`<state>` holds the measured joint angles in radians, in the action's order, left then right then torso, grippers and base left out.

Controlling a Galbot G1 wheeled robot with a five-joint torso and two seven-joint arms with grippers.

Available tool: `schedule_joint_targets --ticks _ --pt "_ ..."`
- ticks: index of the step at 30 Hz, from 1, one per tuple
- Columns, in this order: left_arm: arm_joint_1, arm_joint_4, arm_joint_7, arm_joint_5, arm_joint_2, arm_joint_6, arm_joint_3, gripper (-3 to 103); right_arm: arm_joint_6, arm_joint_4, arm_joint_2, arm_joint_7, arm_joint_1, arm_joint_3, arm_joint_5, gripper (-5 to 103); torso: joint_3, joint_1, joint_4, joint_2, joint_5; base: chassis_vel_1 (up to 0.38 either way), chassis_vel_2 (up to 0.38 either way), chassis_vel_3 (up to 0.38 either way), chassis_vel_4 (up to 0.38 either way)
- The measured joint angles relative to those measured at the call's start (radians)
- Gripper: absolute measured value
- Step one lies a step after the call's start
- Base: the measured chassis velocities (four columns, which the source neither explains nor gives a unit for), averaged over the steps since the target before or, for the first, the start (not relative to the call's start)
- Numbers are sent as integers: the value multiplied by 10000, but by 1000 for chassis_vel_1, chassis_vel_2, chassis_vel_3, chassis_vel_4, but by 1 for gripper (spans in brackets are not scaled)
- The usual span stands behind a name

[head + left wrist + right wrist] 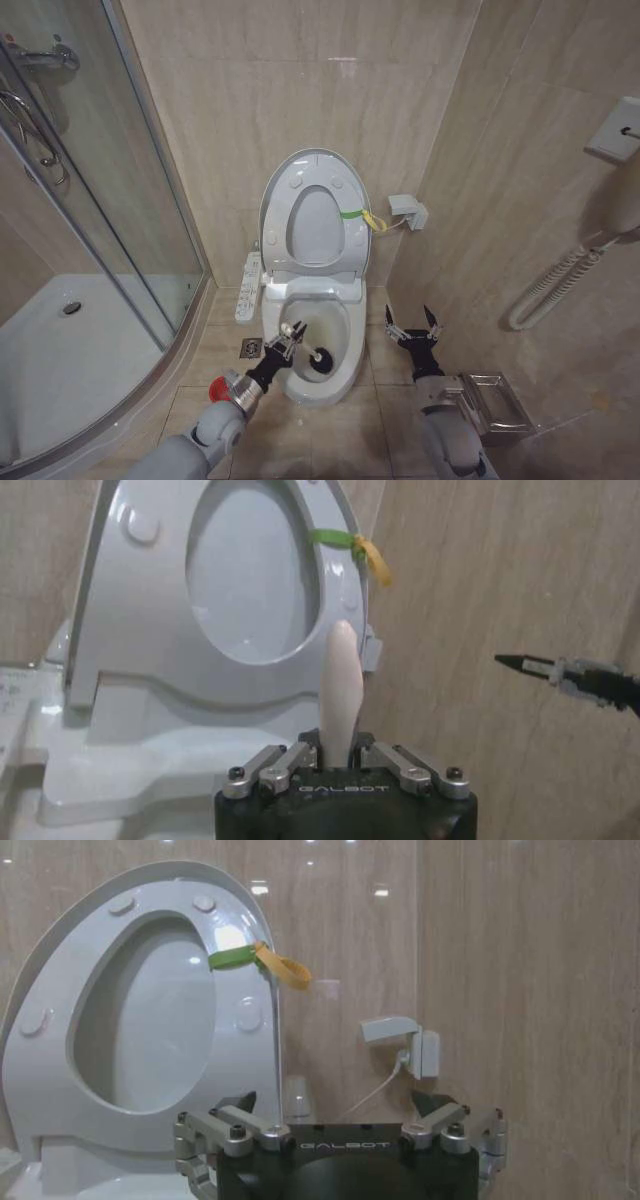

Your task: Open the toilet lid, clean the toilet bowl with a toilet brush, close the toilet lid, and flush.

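The toilet lid stood raised against the far wall, green strap on its right edge. The left gripper was pinched on the pale handle of the toilet brush, whose black head sat inside the toilet bowl at its near side. The right gripper hovered just right of the bowl, fingers spread, holding nothing.

The toilet lid stands raised, leaving the toilet bowl open from above.
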<state>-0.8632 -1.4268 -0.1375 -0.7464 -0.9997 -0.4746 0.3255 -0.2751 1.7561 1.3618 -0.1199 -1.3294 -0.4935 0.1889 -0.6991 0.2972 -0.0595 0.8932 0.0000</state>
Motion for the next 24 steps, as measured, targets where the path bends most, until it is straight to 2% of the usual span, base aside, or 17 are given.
schedule_joint_targets --ticks 11,20,24 --pt "565 1674 -62 -610 -346 91 -45 19 0 0 1 0 0 0 0 100 -1 0 0 0 -1 0 0 0 0" --pt "746 1780 -104 -302 -347 -265 -609 19 0 0 0 0 0 0 0 100 -1 0 1 0 0 0 0 0 0" --pt "523 1172 -131 -135 -238 -328 -663 19 0 0 0 0 0 0 -1 100 0 0 0 0 1 0 0 0 0"
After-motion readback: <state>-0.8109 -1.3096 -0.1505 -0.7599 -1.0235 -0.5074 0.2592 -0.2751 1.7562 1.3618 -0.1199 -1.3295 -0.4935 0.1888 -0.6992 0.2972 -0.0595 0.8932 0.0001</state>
